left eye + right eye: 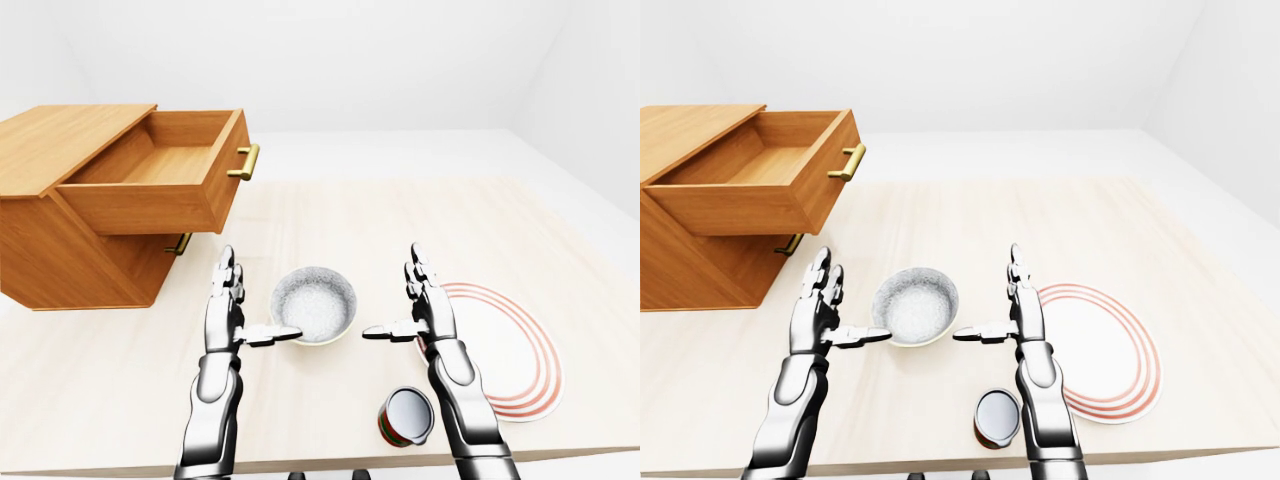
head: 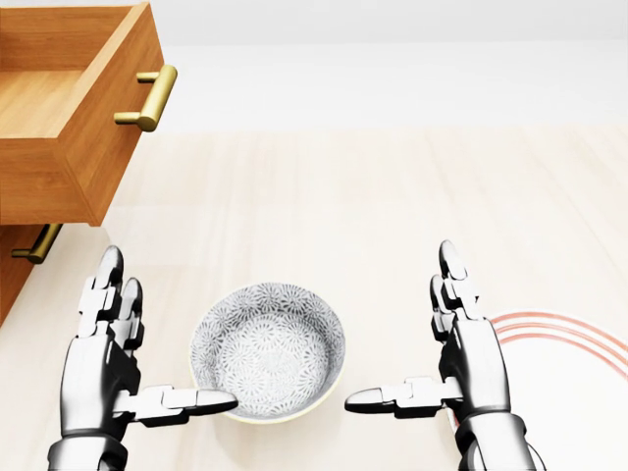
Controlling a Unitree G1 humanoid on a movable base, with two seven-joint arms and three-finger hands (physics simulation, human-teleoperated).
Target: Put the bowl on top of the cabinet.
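Note:
A white patterned bowl (image 2: 267, 349) sits on the light wooden table (image 1: 400, 230), low in the head view between my two hands. My left hand (image 2: 147, 363) stands open just left of it, fingers up, thumb tip reaching the bowl's lower left rim. Right of the bowl, with a small gap, my right hand (image 2: 417, 363) is open, its thumb pointing at the bowl. The wooden cabinet (image 1: 60, 130) stands at the upper left of the left-eye view, its top drawer (image 1: 150, 180) pulled out.
A white plate with red rings (image 1: 505, 350) lies right of my right hand. A small red and green can (image 1: 406, 415) stands near the table's bottom edge by my right forearm. The lower drawer's brass handle (image 1: 180, 244) shows under the open drawer.

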